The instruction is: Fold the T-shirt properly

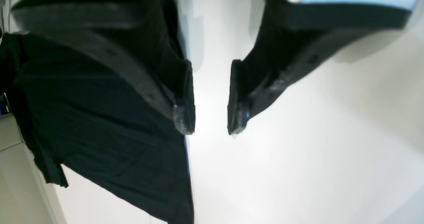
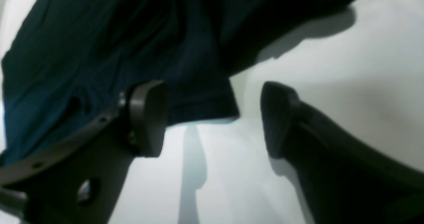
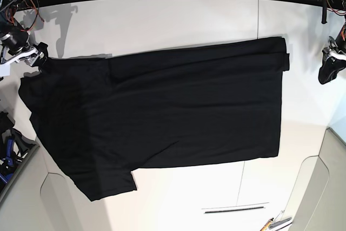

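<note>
The black T-shirt [image 3: 162,106] lies partly folded on the white table [image 3: 162,20], plain side up, with no print showing. One sleeve points to the lower left. My right gripper [image 3: 37,55] is at the shirt's upper left corner. In the right wrist view the right gripper [image 2: 212,118] is open, and a hemmed edge of the T-shirt [image 2: 198,98] lies just beyond the gap. My left gripper [image 3: 327,67] is off the shirt's right edge, apart from it. In the left wrist view the left gripper [image 1: 211,124] is open and empty over bare table, with the T-shirt [image 1: 82,118] to its left.
Cables and arm hardware [image 3: 16,4] crowd the back left corner. Grey panels [image 3: 319,187] border the table at the lower right and lower left. A small pen-like tool [image 3: 275,222] lies at the front right edge. A thin seam [image 3: 258,20] crosses the table.
</note>
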Controlling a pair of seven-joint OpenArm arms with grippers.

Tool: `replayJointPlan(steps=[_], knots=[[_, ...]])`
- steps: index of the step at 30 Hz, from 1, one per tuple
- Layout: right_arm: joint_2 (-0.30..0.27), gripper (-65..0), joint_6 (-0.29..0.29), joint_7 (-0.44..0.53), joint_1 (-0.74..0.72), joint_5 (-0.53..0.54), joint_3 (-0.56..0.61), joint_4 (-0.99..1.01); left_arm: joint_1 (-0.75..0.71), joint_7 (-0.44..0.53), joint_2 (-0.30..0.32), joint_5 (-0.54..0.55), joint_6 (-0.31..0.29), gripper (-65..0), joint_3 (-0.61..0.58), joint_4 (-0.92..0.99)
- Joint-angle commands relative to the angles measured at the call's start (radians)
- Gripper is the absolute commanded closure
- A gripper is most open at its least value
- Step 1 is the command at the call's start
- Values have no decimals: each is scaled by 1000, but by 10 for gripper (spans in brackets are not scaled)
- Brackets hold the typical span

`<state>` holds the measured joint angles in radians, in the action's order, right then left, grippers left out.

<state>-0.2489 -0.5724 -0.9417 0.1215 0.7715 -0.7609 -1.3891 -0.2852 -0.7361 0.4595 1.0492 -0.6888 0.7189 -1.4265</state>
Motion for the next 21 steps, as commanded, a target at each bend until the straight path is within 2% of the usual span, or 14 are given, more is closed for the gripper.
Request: replayJointPlan(steps=[1,9,17,19,21], knots=[[-16,-432,-7,21,-10,25,3,-11,3,18,20,25,-9,-198,7,-14],[-16,-432,-7,22,-11,8,64,-10,3,18,20,32,-9,-198,7,-14],[-16,-423,1,22,-11,-8,69,-10,3,18,20,32,-9,-198,7,-14],[-16,-322,1,21,-11,-1,69,-10,3,18,20,31,-9,-198,7,-14],[-16,-164,1,22,-11,18,69,-11,3,18,20,31,-9,-198,7,-14]])
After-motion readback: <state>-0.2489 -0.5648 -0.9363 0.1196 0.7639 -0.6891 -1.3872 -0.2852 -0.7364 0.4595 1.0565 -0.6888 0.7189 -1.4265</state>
